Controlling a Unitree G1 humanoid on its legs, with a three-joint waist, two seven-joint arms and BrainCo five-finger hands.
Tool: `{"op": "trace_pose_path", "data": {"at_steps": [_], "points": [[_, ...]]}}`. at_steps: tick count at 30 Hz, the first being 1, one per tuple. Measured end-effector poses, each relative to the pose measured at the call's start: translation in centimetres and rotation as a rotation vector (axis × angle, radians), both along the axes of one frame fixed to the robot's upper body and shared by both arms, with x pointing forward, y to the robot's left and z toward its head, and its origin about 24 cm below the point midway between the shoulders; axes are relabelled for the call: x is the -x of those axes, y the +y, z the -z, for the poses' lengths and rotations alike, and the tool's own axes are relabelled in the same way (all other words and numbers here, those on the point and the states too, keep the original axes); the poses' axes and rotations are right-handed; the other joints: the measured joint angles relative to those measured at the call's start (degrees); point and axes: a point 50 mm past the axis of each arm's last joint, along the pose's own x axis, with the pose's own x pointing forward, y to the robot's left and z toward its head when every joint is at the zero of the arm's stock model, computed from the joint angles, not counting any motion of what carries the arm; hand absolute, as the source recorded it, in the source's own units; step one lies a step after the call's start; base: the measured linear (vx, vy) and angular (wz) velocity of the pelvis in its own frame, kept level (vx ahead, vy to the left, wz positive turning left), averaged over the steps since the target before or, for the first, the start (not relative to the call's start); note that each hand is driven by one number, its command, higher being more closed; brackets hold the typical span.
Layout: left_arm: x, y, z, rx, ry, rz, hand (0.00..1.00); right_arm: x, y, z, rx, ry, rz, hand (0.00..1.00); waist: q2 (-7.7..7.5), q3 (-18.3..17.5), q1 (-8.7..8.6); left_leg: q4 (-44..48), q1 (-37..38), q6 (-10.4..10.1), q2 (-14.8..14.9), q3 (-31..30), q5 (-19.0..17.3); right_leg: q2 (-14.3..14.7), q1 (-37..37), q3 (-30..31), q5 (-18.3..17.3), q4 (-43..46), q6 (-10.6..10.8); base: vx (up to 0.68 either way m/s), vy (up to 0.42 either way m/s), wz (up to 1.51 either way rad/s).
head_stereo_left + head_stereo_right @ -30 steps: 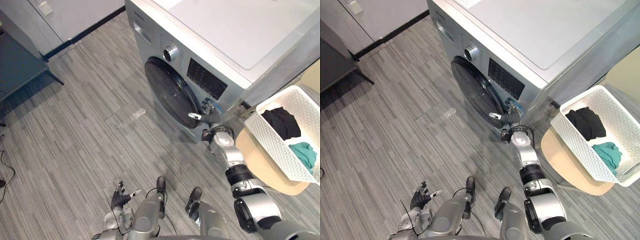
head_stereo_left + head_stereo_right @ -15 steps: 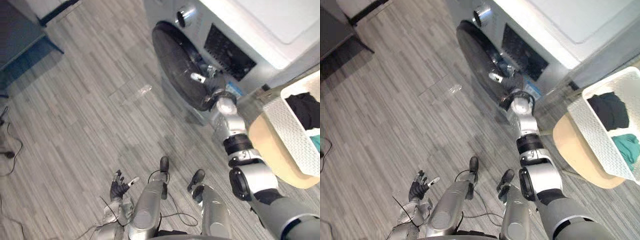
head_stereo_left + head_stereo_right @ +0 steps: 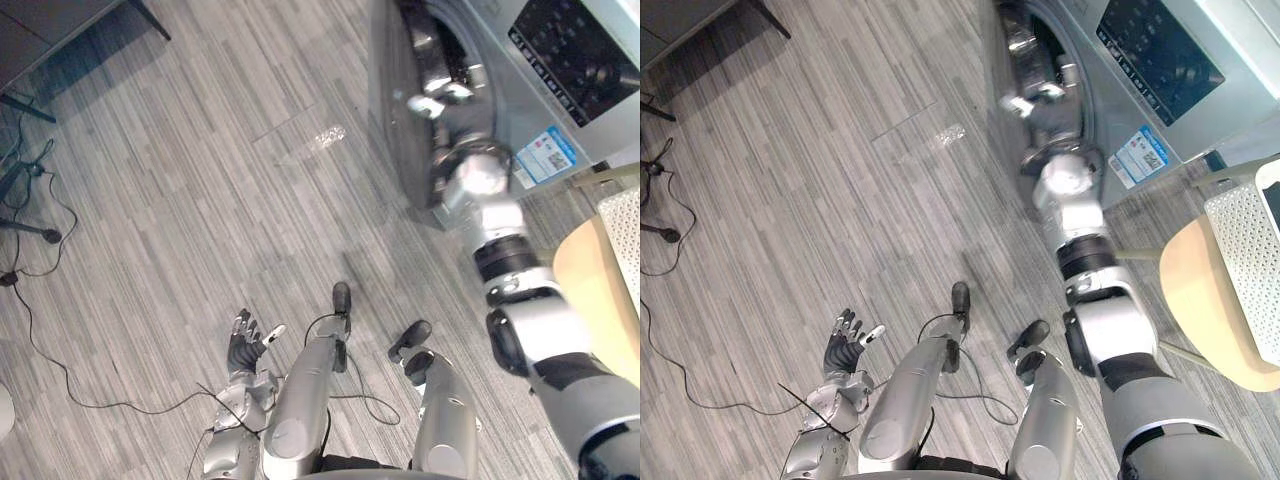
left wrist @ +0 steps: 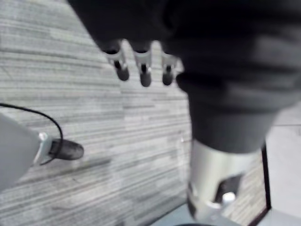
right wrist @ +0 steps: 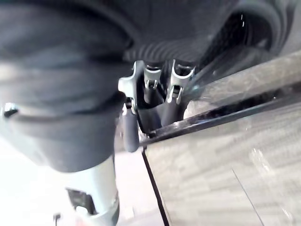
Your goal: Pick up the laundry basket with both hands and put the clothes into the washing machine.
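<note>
The silver washing machine (image 3: 560, 60) stands at the upper right. Its round dark door (image 3: 395, 120) is swung partly out from the front. My right hand (image 3: 440, 100) reaches up to the door, and its fingers (image 5: 160, 94) are curled over the door's edge (image 5: 225, 113). The white perforated laundry basket (image 3: 1245, 250) pokes in at the right edge, resting on a stool. My left hand (image 3: 243, 348) hangs low at the lower left over the floor, its fingers (image 4: 141, 70) straight and holding nothing.
A round beige stool (image 3: 595, 290) carries the basket, to the right of my right arm. Dark furniture legs (image 3: 150, 20) stand at the top left, and a thin stand with black cables (image 3: 30, 230) lies at the far left. Grey plank floor (image 3: 200, 200) spreads between.
The camera has tipped down and closer to the machine. My right hand, earlier at the shut door's edge, has pulled the door outward. The left hand stays low.
</note>
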Motion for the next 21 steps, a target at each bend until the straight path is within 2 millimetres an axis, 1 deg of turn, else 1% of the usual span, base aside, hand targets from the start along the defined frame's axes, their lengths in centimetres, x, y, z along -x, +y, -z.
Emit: {"op": "trace_pose_path", "data": {"at_steps": [1,2,3,4,5,6,7,8,9,11,13,14,15,16,18,19,20,21], "points": [[0.0,0.0,0.0,-0.001,0.001,0.001,0.00,0.8,2.3,2.0,-0.027,0.041,-0.070,0.00,-0.03,-0.03,0.24,0.20,0.81,-0.20,0.39,0.04,0.14,0.57,0.89,0.27,-0.07,-0.34,-0.14,0.05,-0.108,-0.16],[0.1,0.0,0.1,-0.008,0.007,0.002,0.00,1.8,4.8,4.5,0.010,0.101,-0.163,0.00,-0.43,-0.25,0.65,0.34,1.38,-0.31,0.90,0.07,0.21,1.23,1.60,0.27,-0.16,-0.80,-0.33,0.07,-0.121,-0.14],[0.1,0.1,0.3,-0.009,0.013,0.003,0.00,2.6,6.3,6.1,0.047,0.143,-0.225,0.00,-0.78,-0.49,0.83,0.38,1.61,-0.32,1.08,0.02,0.22,1.45,1.84,0.25,-0.37,-0.81,-0.54,0.10,-0.126,-0.03],[0.2,0.1,0.5,-0.016,0.028,0.006,0.00,4.7,9.4,9.7,0.117,0.244,-0.362,0.00,-1.48,-1.05,1.21,0.48,1.75,-0.47,1.37,-0.17,0.33,1.70,2.14,-0.05,-0.94,-0.65,-0.79,0.14,-0.144,0.13],[0.3,-0.1,0.7,-0.018,0.040,0.014,0.00,7.3,12.4,12.9,0.167,0.343,-0.495,0.00,-1.78,-1.20,1.62,0.82,1.94,-0.49,1.60,-0.58,0.40,1.92,2.91,-0.93,-1.53,-0.58,-0.92,0.16,-0.149,0.22],[0.3,-0.2,0.8,-0.017,0.045,0.019,0.00,8.7,13.6,14.3,0.183,0.386,-0.551,0.00,-1.82,-1.22,1.85,0.94,2.04,-0.06,1.60,-0.93,0.73,1.96,3.35,-1.39,-1.86,-0.50,-0.95,0.17,-0.147,0.36],[0.3,-0.3,0.9,-0.017,0.053,0.026,0.00,11.3,15.7,16.4,0.205,0.453,-0.663,0.00,-1.85,-1.23,2.48,1.51,2.18,0.06,1.53,-1.83,1.04,1.98,4.16,-1.83,-2.24,-0.19,-1.06,0.13,-0.112,0.37],[0.3,-0.4,0.9,-0.019,0.055,0.027,0.00,12.4,16.6,17.0,0.214,0.475,-0.709,0.00,-1.85,-1.23,2.52,1.91,2.22,0.05,1.53,-2.20,1.04,1.98,4.72,-2.08,-2.44,-0.02,-1.02,0.17,-0.142,0.58],[0.3,-0.3,0.9,-0.027,0.058,0.024,0.00,14.1,18.1,17.5,0.213,0.494,-0.794,0.00,-2.07,-1.34,2.59,2.50,2.72,0.04,1.41,-3.03,1.03,1.95,6.26,-2.57,-2.99,0.25,-0.77,0.12,-0.105,0.53],[0.4,-0.4,1.0,-0.042,0.066,0.025,0.00,14.7,18.5,17.3,0.208,0.480,-0.838,0.00,-2.87,-1.83,2.68,2.68,3.54,-0.04,1.27,-3.03,0.98,1.83,7.33,-2.46,-3.51,0.26,-0.59,0.06,-0.057,0.29],[0.5,-0.3,1.6,-0.062,0.096,0.031,0.00,15.0,18.5,16.8,0.111,0.479,-0.838,0.00,-5.07,-3.25,2.45,2.85,3.86,-0.69,1.63,-2.09,0.50,2.21,7.02,-1.05,-3.70,-0.14,-0.67,0.00,-0.017,-0.25],[0.3,-0.4,1.8,-0.071,0.109,0.042,0.00,15.0,18.2,16.4,0.046,0.467,-0.826,0.00,-5.82,-3.67,2.34,2.94,3.93,-0.83,1.97,-1.37,0.27,2.74,6.75,0.01,-3.70,-0.83,-0.68,-0.04,-0.004,-0.46],[-0.5,-0.6,1.8,-0.079,0.108,0.058,0.00,14.9,17.7,16.2,-0.019,0.464,-0.806,0.00,-6.28,-3.92,1.92,3.06,4.01,-0.70,2.50,-0.61,-0.09,3.33,6.51,0.81,-3.50,-1.29,-0.89,-0.08,-0.003,-0.56],[-1.6,-1.0,1.4,-0.100,0.094,0.083,0.00,14.8,16.8,16.3,-0.083,0.473,-0.778,0.00,-6.69,-4.07,1.40,3.73,4.10,-0.47,3.35,0.41,-0.64,4.31,6.12,2.36,-2.85,-1.94,-1.05,-0.12,-0.003,-0.61],[-3.5,-1.0,0.7,-0.135,0.069,0.102,0.00,14.3,14.9,16.9,-0.144,0.492,-0.709,0.00,-7.50,-4.48,0.33,4.11,4.23,-0.80,4.62,2.29,-1.07,5.97,5.33,5.09,-1.16,-3.50,-1.50,-0.16,0.007,-0.79],[-5.1,-0.7,-0.1,-0.183,0.045,0.123,0.00,13.6,12.8,17.7,-0.177,0.506,-0.630,0.00,-8.05,-4.60,-0.82,4.07,4.25,-0.78,5.45,3.68,-1.08,7.18,4.68,7.04,0.21,-4.94,-1.46,-0.15,0.018,-0.85],[-6.1,-0.3,-0.5,-0.223,0.039,0.136,0.00,13.2,11.3,18.2,-0.192,0.517,-0.574,0.00,-8.36,-4.51,-1.69,4.04,4.28,-0.79,5.83,4.68,-1.09,7.89,4.26,8.25,1.26,-5.93,-1.43,-0.19,0.047,-0.97],[-7.7,0.3,-1.4,-0.268,0.019,0.144,0.00,12.5,8.4,19.1,-0.209,0.534,-0.473,0.00,-8.97,-4.45,-2.66,3.86,4.26,-0.77,6.22,6.33,-1.10,8.77,3.41,10.08,2.71,-7.16,-1.59,-0.12,0.047,-0.74]]}}
